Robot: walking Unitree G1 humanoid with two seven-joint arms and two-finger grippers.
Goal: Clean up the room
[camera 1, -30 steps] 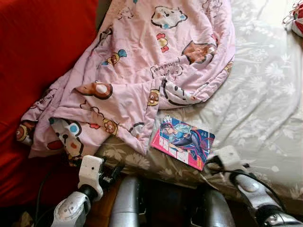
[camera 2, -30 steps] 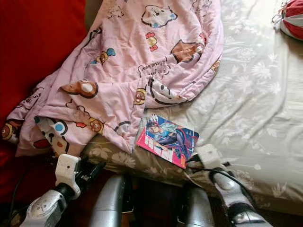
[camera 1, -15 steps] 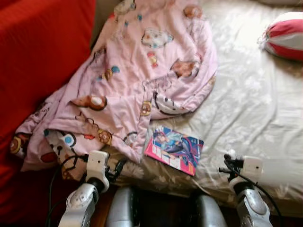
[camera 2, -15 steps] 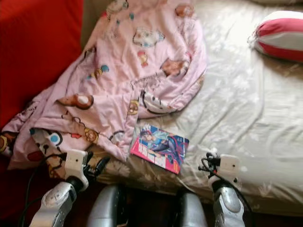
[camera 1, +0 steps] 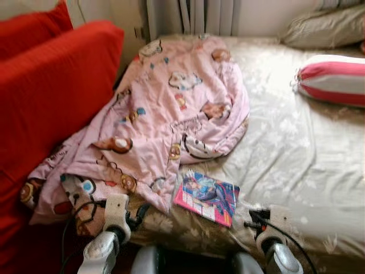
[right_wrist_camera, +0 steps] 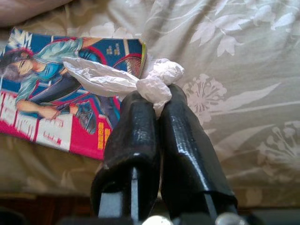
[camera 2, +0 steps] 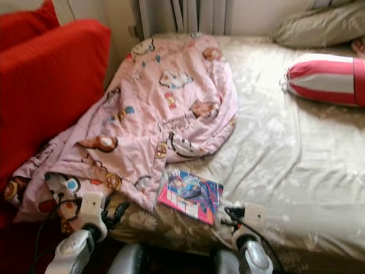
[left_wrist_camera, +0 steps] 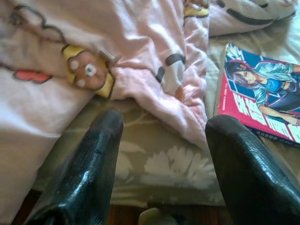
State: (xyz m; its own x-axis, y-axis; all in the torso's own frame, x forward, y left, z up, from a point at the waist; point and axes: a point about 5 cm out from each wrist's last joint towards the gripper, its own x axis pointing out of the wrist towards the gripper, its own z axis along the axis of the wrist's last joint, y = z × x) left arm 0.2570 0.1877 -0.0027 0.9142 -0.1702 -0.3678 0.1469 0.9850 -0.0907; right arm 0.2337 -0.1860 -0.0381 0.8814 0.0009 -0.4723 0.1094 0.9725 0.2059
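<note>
Lower centre of frame: comic book [camera 1: 207, 197] lies flat on the bed [camera 1: 296, 154], just left of the right end effector [right_wrist_camera: 157, 101], clamped on crumpled paper [right_wrist_camera: 117, 79]. Left end effector [left_wrist_camera: 161, 140] is spread apart, empty, nearly as near.

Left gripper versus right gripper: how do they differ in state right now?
The left gripper has its fingers spread wide and holds nothing; the right gripper is shut on a crumpled white tissue. The left points at the pink cartoon blanket; the right sits beside the comic book. Both hover at the bed's near edge.
</note>
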